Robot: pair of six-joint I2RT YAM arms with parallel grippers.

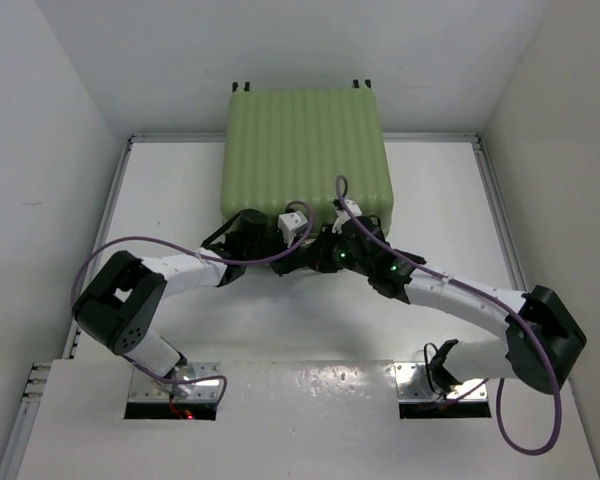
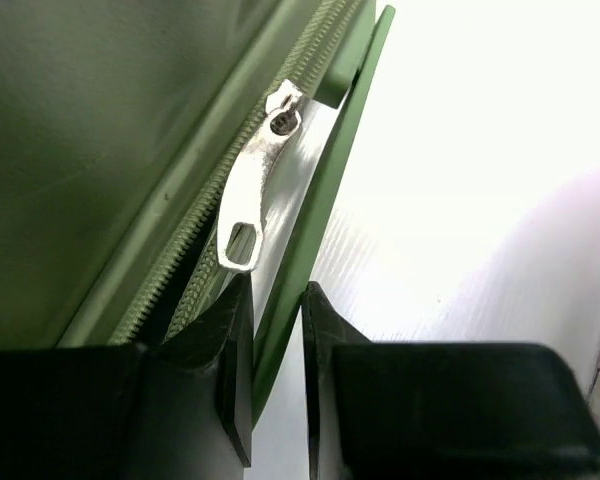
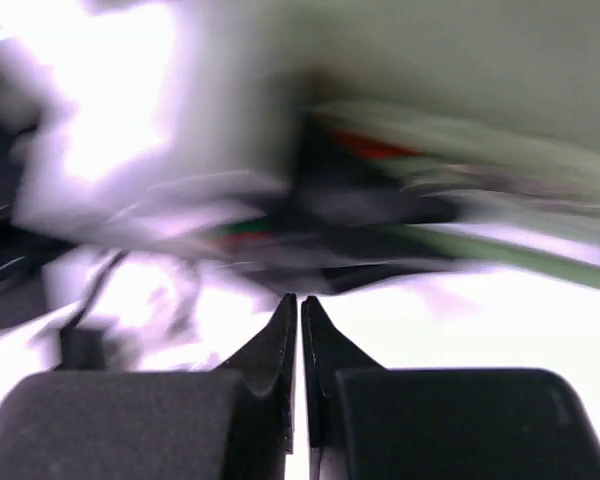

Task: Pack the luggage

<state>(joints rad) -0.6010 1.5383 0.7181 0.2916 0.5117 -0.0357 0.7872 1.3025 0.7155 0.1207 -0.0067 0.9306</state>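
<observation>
Your left gripper pinched the suitcase's green edge. The zipper tab hung just ahead, slightly left. Your right gripper was shut and empty.

The left arm folds at its elbow far out on the left, then runs its forearm rightward toward the middle. The right arm mirrors it, with its elbow far out on the right and its forearm reaching left. The two wrists sit close together at the centre. The left end effector has its fingers pinched on a thin green edge of the luggage. The right end effector is closed, its tips almost touching.
</observation>
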